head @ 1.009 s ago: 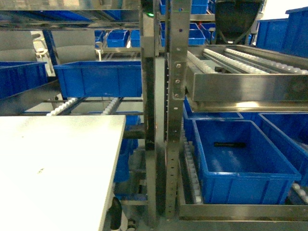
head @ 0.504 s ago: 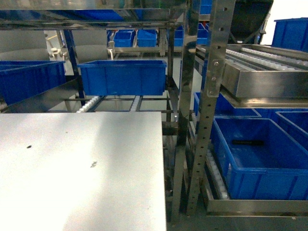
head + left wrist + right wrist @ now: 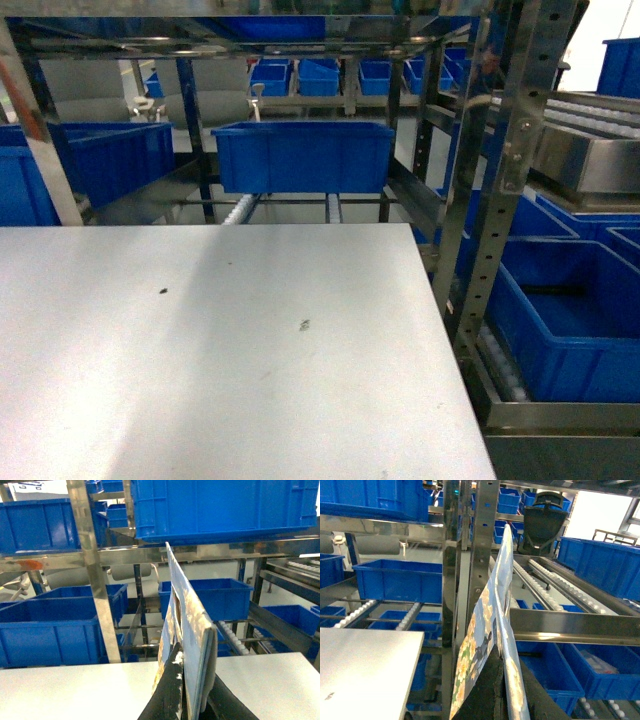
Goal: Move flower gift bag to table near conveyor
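The counter (image 3: 220, 350) fills most of the head view, bare but for two small dark specks, and neither arm nor the bag shows there. Behind and to the right stands the steel rack (image 3: 495, 190) with blue bins (image 3: 305, 155), and the conveyor (image 3: 560, 587) with its white rollers sits on the right side.

The bag (image 3: 187, 645) appears only in the wrist views: a flat, flower-printed bag held upright on edge, above the counter's near part in the left view, beside the counter's edge in the right one (image 3: 492, 630). The left end effector (image 3: 192, 700) is clamped on its lower edge, dark fingers (image 3: 167, 695) on either side. The right end effector (image 3: 502, 695) is likewise closed on the bag from below.

The main risk, I judge, is the tall bag catching a rack post or the conveyor frame as the base travels, since it stands close to the steel uprights. Two arms pinching one thin bag could also crease or tear it if they drift apart
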Tool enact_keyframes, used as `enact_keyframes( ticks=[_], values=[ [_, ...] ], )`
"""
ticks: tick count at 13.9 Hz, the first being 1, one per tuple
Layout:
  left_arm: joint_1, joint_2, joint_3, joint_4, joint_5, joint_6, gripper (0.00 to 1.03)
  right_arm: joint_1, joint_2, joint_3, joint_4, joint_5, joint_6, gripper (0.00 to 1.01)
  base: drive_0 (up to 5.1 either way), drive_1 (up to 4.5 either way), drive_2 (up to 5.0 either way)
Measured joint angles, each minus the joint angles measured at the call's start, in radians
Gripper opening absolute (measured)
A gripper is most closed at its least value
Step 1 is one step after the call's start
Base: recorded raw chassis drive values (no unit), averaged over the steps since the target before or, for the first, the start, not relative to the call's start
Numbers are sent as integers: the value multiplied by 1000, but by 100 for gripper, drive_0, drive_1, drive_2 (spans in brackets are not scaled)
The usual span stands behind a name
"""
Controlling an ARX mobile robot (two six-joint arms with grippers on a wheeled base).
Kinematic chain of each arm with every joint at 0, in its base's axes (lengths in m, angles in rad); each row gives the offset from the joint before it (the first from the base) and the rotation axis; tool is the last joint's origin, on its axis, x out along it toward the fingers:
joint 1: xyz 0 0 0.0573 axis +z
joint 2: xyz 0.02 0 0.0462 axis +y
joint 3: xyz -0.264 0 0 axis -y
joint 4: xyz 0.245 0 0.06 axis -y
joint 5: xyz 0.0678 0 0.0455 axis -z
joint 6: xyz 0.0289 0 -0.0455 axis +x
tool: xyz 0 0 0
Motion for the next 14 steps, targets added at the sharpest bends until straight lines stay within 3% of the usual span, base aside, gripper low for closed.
enact_keyframes(
  ticks=[14],
  values=[
    [0,-1,0,0,0,0,2,0,-1,0,1,0,0,2,-478,148,351]
  ],
)
